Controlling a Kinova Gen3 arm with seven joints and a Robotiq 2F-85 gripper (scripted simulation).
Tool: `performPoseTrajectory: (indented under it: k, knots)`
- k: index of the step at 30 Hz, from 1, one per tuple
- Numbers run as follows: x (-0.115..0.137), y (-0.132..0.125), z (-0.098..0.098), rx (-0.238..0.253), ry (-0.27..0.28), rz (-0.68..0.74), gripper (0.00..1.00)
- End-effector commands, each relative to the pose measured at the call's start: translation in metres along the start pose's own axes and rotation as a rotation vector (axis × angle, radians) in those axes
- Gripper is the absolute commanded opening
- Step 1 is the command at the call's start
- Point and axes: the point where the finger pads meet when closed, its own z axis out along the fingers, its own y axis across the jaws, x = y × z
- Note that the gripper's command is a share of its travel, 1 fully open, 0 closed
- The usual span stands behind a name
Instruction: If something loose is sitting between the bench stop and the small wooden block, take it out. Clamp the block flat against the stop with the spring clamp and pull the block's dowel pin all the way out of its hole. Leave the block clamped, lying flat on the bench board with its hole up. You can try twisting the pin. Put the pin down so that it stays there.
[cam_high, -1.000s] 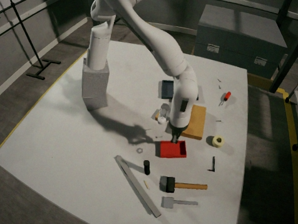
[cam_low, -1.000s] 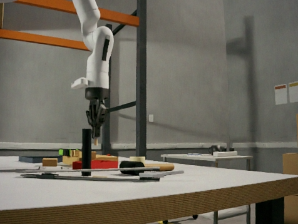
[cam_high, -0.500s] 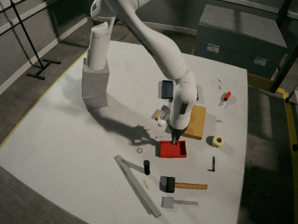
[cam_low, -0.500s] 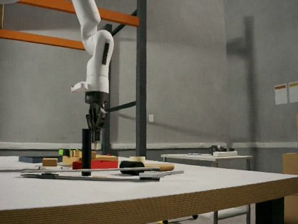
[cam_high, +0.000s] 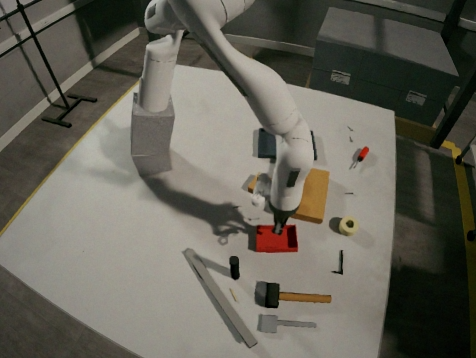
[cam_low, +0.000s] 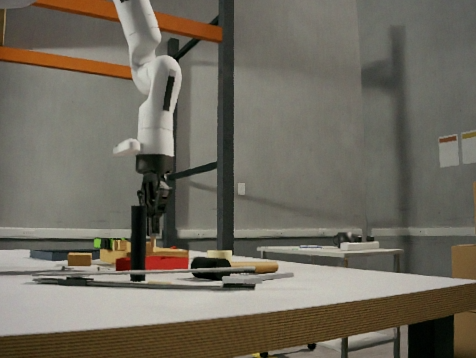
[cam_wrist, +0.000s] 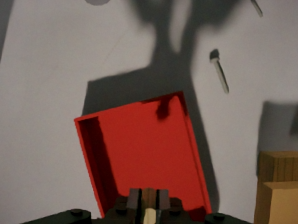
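Left of the rest, at the near side of the counter, a long grey bar lay aslant. The black cylinder stood upright to its right, and a thin pale stick lay close by. Farther off, a small wooden piece sat apart, left of the bench board.

Next came the red tray, with the jaws above it, nearly together and clamped on the pale dowel pin. The pin pointed down, its lower end hanging free over the tray. Bright green parts of the spring clamp showed by the board; how it gripped the block was too small and hidden to tell.

The black-headed mallet lay nearer, then the yellow roll and, far right, the red-handled screwdriver.
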Motion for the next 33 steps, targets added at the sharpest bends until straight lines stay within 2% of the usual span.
performPoseTrajectory:
  k: [1,33]
  knots:
    - [-0.001,-0.001,0.004,0.001,-0.001,0.000,0.10]
    - [-0.001,-0.001,0.033,0.001,-0.001,0.000,0.10]
